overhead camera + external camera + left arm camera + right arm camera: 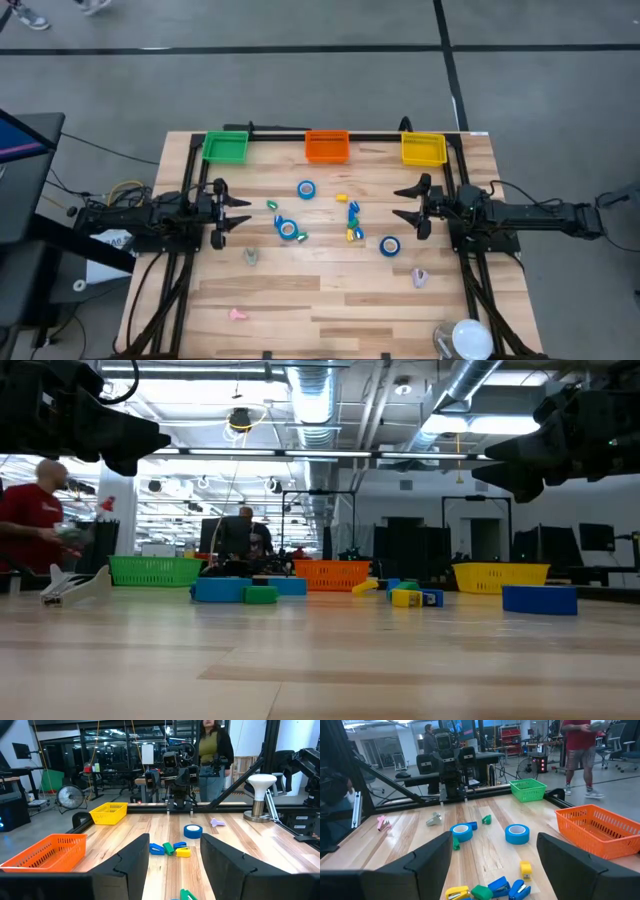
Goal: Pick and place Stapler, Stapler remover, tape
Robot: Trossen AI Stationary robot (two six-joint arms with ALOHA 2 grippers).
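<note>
**Inspector:** High view shows both arms parked at the table's sides, fingers pointing inward. The left gripper [238, 213] stands part-open and holds nothing. The right gripper [405, 205] stands wide, also holding nothing.

**Supervisor:** Where are the task items relative to those tools?

**Inspector:** All lie between the two grippers, untouched. Nearest ahead of the right gripper is one tape roll [390, 245], apart from the fingers. A second tape roll [288, 229] lies just ahead of the left gripper, and a third tape roll [306, 189] sits nearer the orange bin [327, 147]. The blue, yellow and green staplers [353, 220] cluster roughly midway between the tools. A pale remover [250, 257] lies close beside the left gripper; another remover [419, 276] close beside the right.

**Supervisor:** Why the bins along the far edge?

**Inspector:** My judgement: green bin [225, 147], orange bin and yellow bin [423, 149] serve as sorting targets, one per item type. The loose scatter keeps each item separately graspable. No pick has begun.
</note>
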